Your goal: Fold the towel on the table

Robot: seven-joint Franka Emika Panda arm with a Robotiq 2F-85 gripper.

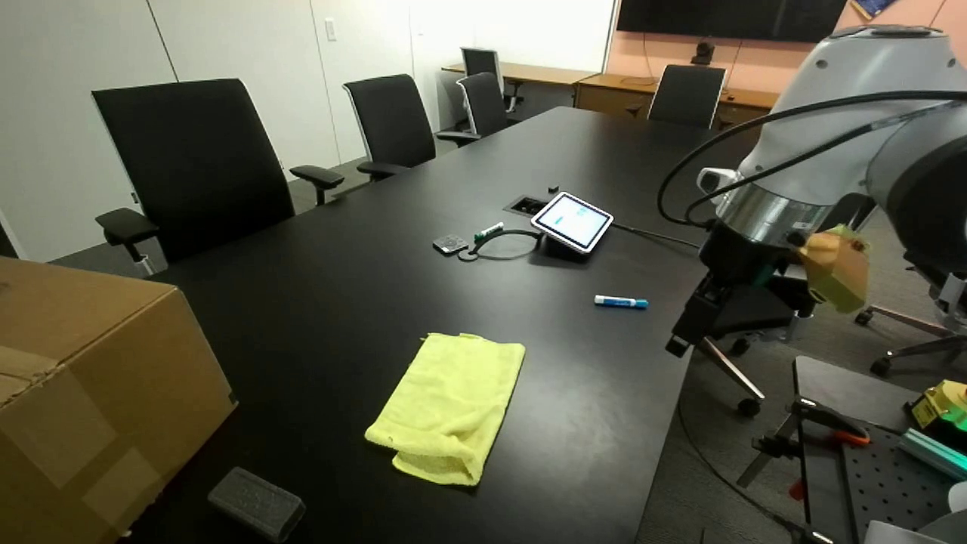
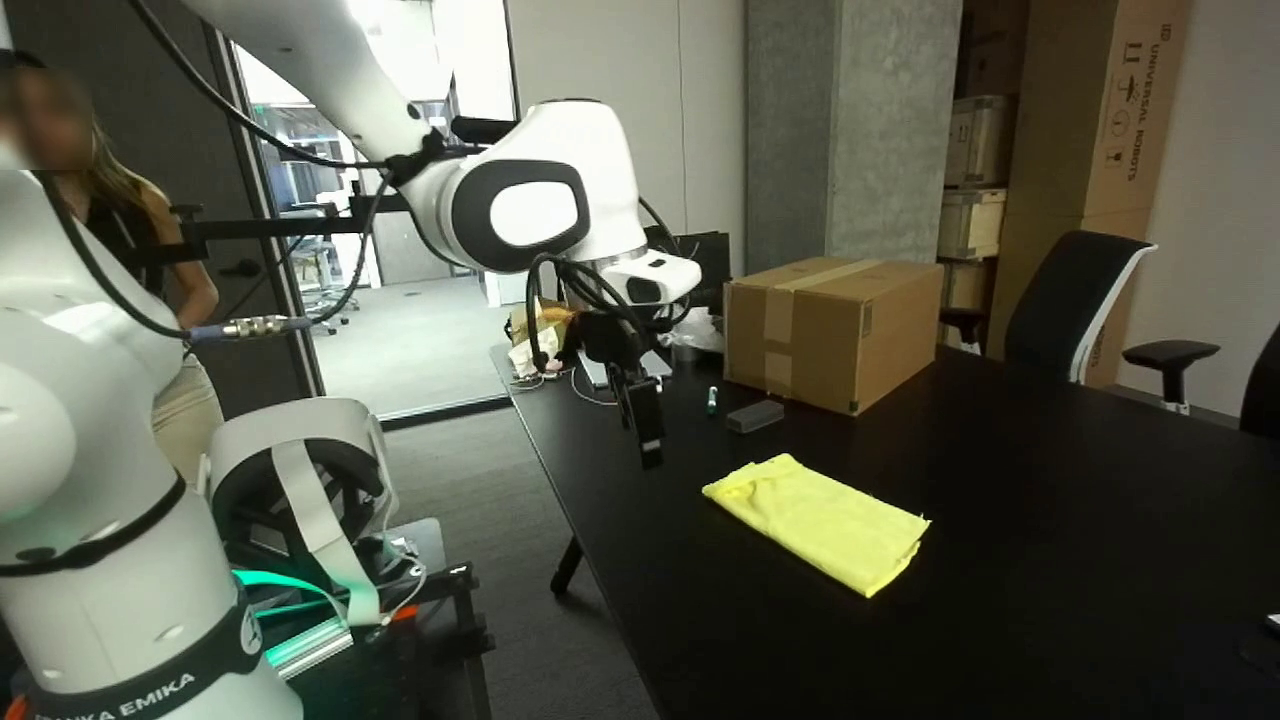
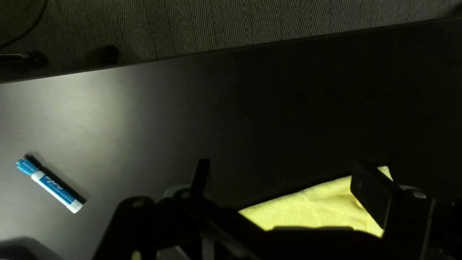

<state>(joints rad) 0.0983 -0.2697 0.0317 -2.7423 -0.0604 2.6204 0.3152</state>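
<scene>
The yellow-green towel (image 1: pixel 452 400) lies on the black table (image 1: pixel 317 317) as an oblong, with uneven layers and a rumpled end in both exterior views (image 2: pixel 825 520). Its long edge shows in the wrist view (image 3: pixel 314 207), partly hidden behind the gripper's parts. My gripper (image 3: pixel 281 162) is open, with its fingers wide apart and nothing between them. It hangs above the table near its side edge, off to one side of the towel and not touching it, as both exterior views show (image 1: pixel 678 346) (image 2: pixel 650 455).
A blue marker (image 1: pixel 621 302) lies near the table's edge. A cardboard box (image 1: pixel 113 408) and a dark eraser (image 1: pixel 257 502) stand on the towel's far side from the arm. A tablet (image 1: pixel 573 221) with a cable, a green marker (image 1: pixel 489 231) and several chairs are further along.
</scene>
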